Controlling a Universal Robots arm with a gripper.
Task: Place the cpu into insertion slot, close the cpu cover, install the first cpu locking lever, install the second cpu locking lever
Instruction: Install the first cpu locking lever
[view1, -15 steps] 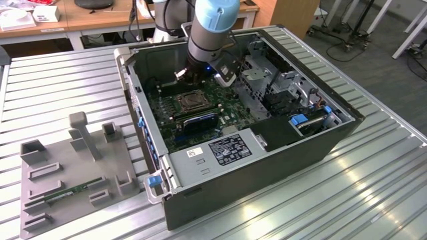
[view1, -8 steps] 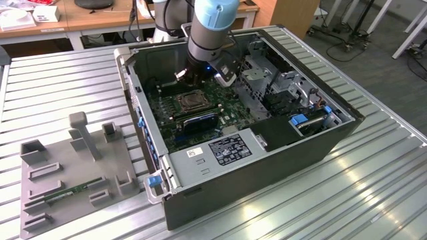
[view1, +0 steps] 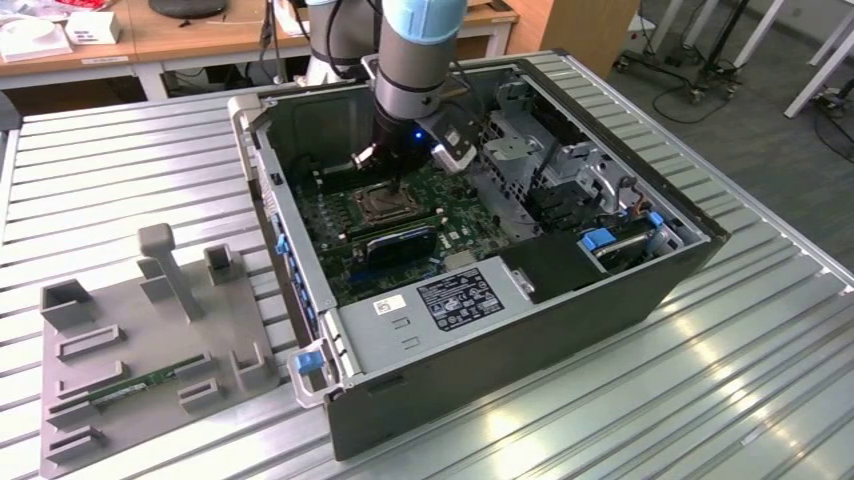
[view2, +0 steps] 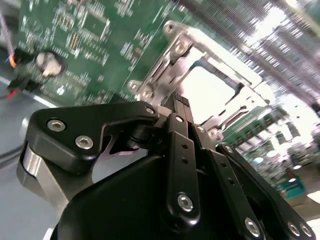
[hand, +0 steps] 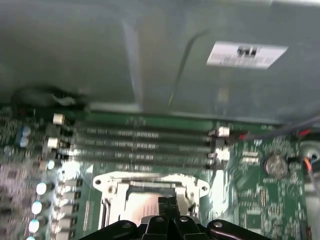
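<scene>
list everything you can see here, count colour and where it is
computer case: one, dark grey, open, lying on the slatted metal table
motherboard: one, green, inside the case
insertion slot: one, dark with silver rim, mid-board, just below the gripper
cpu cover: one, silver frame, lying over the slot in the second wrist view
memory slots: four, long and dark, beside the slot in the first wrist view
coin battery: one, silver, on the board
grey fixture tray: one, at the exterior view's left, holding a green memory stick
arm: one, grey and pale blue, reaching into the case
gripper: one, black, over the slot
</scene>
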